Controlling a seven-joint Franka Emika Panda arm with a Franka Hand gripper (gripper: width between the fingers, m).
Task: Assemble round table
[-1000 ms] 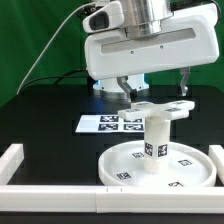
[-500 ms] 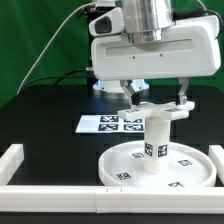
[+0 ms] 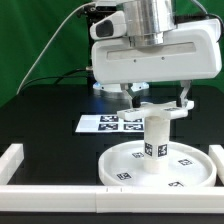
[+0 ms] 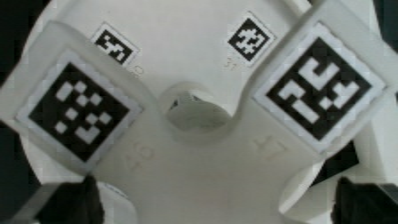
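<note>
The large round disc [image 3: 160,165] lies flat at the front of the exterior view's right. The short thick cylinder leg [image 3: 155,140] stands upright on its middle. The small cross-shaped foot [image 3: 160,108] sits on top of the leg. My gripper [image 3: 158,96] hangs straight above the foot, its jaws spread wide with one finger at each side of the foot and no clear squeeze on it. In the wrist view the foot [image 4: 196,105] and its tags fill the picture, and the dark fingertips [image 4: 71,205] show at the corners.
The marker board [image 3: 105,124] lies flat behind the disc, to the exterior view's left. A white border rail [image 3: 50,172] runs along the front and left of the table. The arm's base [image 3: 115,85] stands at the back.
The gripper has come down slightly over the foot. The foot, leg and disc have not visibly moved.
</note>
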